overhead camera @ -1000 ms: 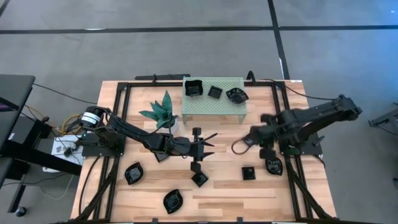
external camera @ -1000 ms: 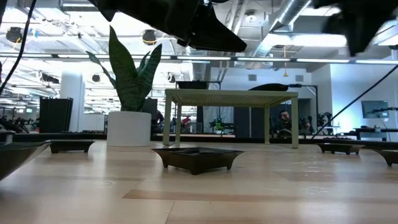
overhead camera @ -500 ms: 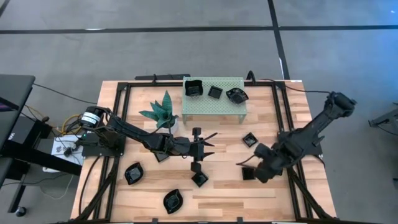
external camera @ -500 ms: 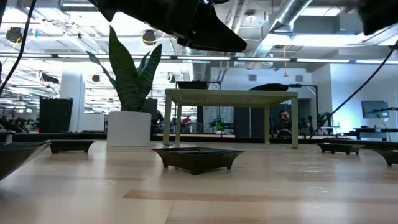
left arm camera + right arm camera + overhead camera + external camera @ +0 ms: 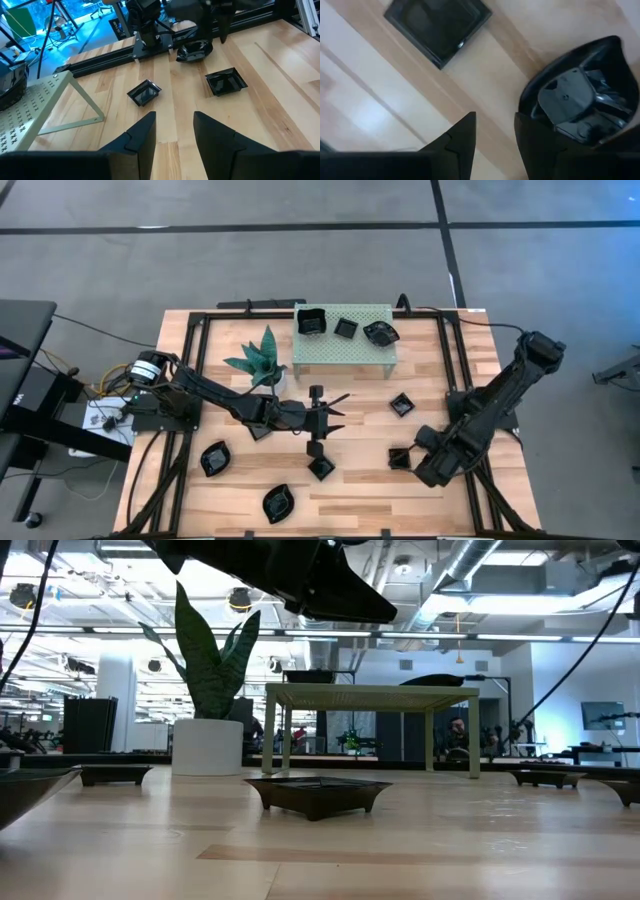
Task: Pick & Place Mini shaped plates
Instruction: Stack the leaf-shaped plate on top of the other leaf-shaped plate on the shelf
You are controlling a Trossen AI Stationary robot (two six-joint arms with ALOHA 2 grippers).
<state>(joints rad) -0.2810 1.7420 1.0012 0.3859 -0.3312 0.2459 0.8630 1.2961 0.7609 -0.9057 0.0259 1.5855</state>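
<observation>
Several glossy black mini plates lie flat on the wooden table, among them a square plate [image 5: 400, 458] and another square plate [image 5: 402, 404]. Three more sit on the green shelf [image 5: 345, 350]. My right gripper [image 5: 495, 142] points down, open and empty, over the bare wood between that square plate [image 5: 437, 27] and a rounded plate [image 5: 580, 100]. In the high view it [image 5: 420, 457] is at the near right. My left gripper [image 5: 175, 135] is open and empty above the table's middle [image 5: 335, 418], pointing toward the right side.
A plant in a white pot [image 5: 262, 360] stands left of the shelf. Other plates lie at the near left [image 5: 214, 458], near middle [image 5: 278, 502] and centre [image 5: 321, 468]. Black frame rails [image 5: 465, 380] run along the table's sides.
My right gripper has swung from the table's middle right toward the near edge and come down, rolling about its own axis. It now hangs over the plates at the near right. My left arm and all the plates have kept still.
</observation>
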